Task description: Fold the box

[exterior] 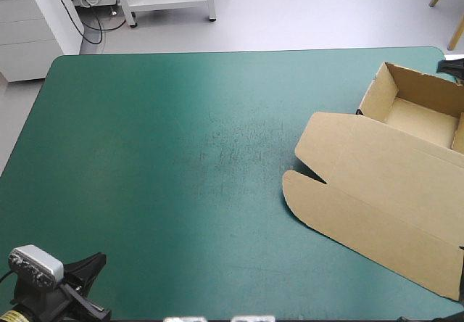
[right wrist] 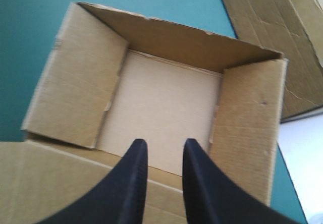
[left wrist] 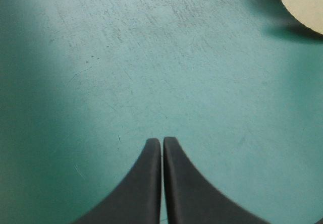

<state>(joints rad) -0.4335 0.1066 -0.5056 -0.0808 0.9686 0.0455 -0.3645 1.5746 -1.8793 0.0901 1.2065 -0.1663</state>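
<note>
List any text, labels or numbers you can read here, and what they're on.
None can be read.
The box shows plain brown board, with no print or label.
The teal-green cover bears only scuff marks.
The fingers of the left hand and right hand are plain black.

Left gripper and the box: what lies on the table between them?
Nothing: only bare teal-green cover lies between the left gripper and the box, as the high view and the left wrist view both show.
</note>
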